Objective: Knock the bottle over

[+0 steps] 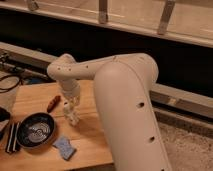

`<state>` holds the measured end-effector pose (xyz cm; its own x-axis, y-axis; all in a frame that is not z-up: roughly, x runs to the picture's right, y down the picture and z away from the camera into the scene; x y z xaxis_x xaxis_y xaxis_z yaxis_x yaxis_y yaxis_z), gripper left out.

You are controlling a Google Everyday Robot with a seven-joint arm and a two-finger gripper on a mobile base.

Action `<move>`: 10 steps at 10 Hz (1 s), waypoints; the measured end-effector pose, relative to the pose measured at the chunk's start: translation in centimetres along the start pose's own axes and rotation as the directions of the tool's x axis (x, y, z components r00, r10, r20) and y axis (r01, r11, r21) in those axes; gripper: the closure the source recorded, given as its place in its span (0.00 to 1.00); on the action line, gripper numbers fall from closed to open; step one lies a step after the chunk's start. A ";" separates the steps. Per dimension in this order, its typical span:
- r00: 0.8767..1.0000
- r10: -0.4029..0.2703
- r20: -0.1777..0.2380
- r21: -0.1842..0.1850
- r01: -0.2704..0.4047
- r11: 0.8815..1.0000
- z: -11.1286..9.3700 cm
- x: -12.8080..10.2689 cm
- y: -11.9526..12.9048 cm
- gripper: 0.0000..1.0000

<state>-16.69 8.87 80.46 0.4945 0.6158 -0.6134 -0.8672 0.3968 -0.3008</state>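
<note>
The small whitish bottle (72, 117) stands upright on the wooden table (35, 97), between the reddish-brown object and the arm's large white body. My gripper (69, 105) hangs down from the white wrist right above the bottle, closed on its top. The gripper and the bottle's upper part blend together, but the gripper is holding the bottle.
A reddish-brown elongated object (53, 103) lies left of the bottle. A dark bowl (36, 130) sits at the front left, with a blue sponge (65, 147) to its right near the table's front edge. A dark flat object (12, 137) and cables (10, 82) are at the left.
</note>
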 end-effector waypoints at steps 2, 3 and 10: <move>0.999 -0.041 -0.023 -0.017 0.041 0.999 0.2 1.0 1.1 0.83; 0.999 -0.041 -0.010 -0.018 0.041 0.999 -0.1 0.9 1.6 0.87; 0.994 -0.078 0.072 -0.048 0.082 0.995 -1.6 -2.2 1.6 1.00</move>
<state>-19.28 7.12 80.13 0.5637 0.6305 -0.5336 -0.8257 0.4127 -0.3847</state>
